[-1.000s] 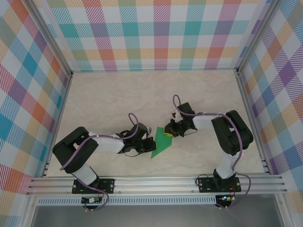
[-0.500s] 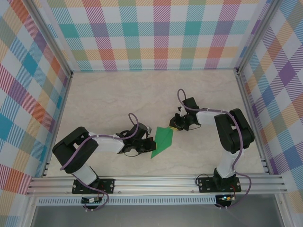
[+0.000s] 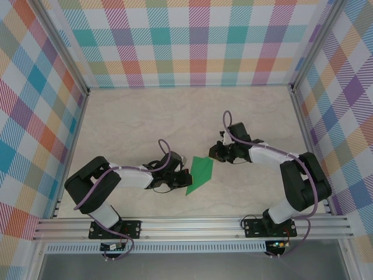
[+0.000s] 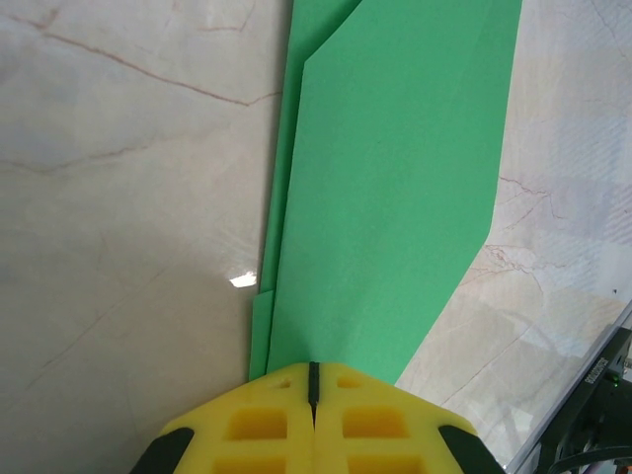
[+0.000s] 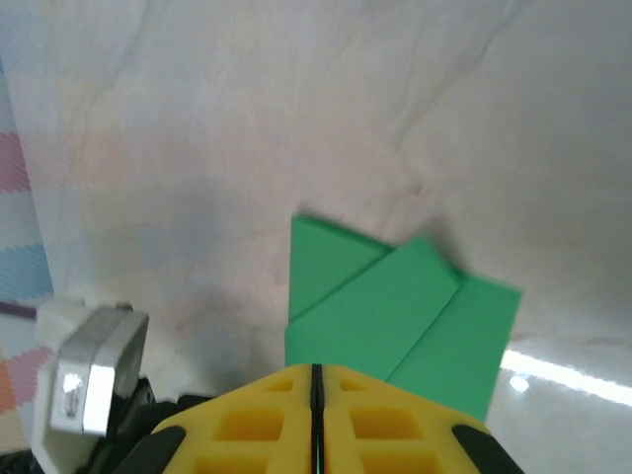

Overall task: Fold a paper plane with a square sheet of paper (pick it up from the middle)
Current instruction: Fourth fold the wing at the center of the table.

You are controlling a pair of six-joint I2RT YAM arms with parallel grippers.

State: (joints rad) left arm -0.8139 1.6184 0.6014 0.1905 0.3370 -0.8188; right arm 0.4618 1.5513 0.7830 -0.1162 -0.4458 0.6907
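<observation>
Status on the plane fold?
Left gripper shut, tips on edge of green paper. Right gripper closing, by its far corner. Paper folded, flat on table. Nothing blocking.

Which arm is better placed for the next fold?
Probably right: the right gripper, closing, sits at the far corner of the green paper; the left gripper, shut, seems to pin its edge.

Blk/white arms (image 3: pixel 133 175) w/ purple cables (image 3: pixel 161 141), yellow tools (image 4: pixel 313 370), prob. plastic.
</observation>
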